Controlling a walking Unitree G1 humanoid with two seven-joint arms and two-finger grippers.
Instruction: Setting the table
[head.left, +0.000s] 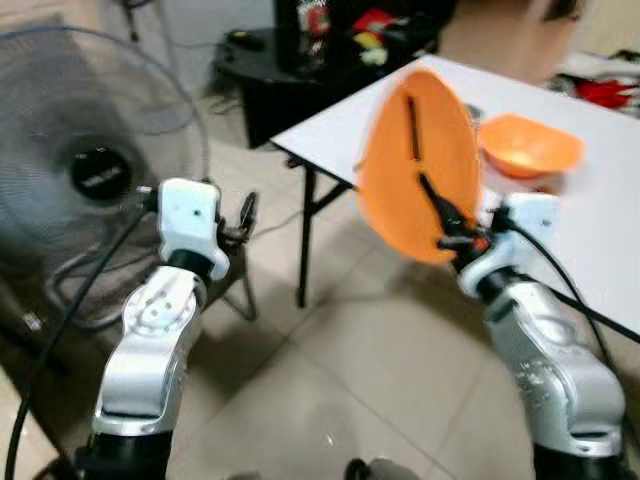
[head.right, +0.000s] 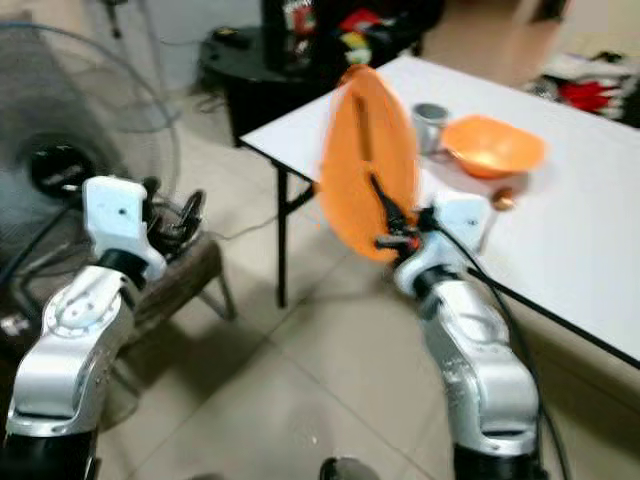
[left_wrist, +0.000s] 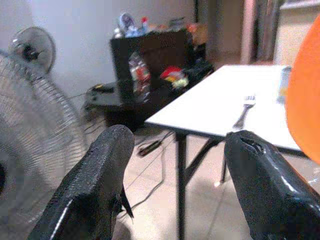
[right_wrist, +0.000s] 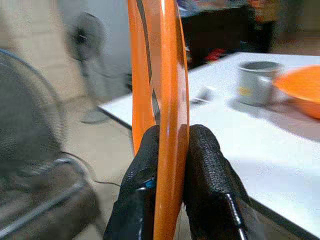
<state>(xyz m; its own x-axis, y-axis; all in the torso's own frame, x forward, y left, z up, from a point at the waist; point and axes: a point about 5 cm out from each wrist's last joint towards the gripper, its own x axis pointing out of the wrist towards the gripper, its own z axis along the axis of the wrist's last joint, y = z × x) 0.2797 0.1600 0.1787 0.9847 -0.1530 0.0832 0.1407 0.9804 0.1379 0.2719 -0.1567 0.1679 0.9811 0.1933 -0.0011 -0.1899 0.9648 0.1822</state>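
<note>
My right gripper (head.left: 425, 150) is shut on an orange plate (head.left: 400, 190), held upright on edge in the air before the white table (head.left: 600, 200). In the right wrist view both fingers (right_wrist: 210, 170) pinch the plate's rim (right_wrist: 167, 100). An orange bowl (head.left: 530, 145), a grey mug (head.right: 430, 122) and a fork (left_wrist: 243, 114) rest on the table. My left gripper (left_wrist: 180, 165) is open with nothing between its fingers, raised at the left away from the table.
A large standing fan (head.left: 90, 170) is at the left, with a low stool (head.right: 175, 275) below the left arm. A black cabinet (head.left: 300, 60) with clutter stands beyond the table. No person stands at the table's far side. Tiled floor (head.left: 340, 370) lies ahead.
</note>
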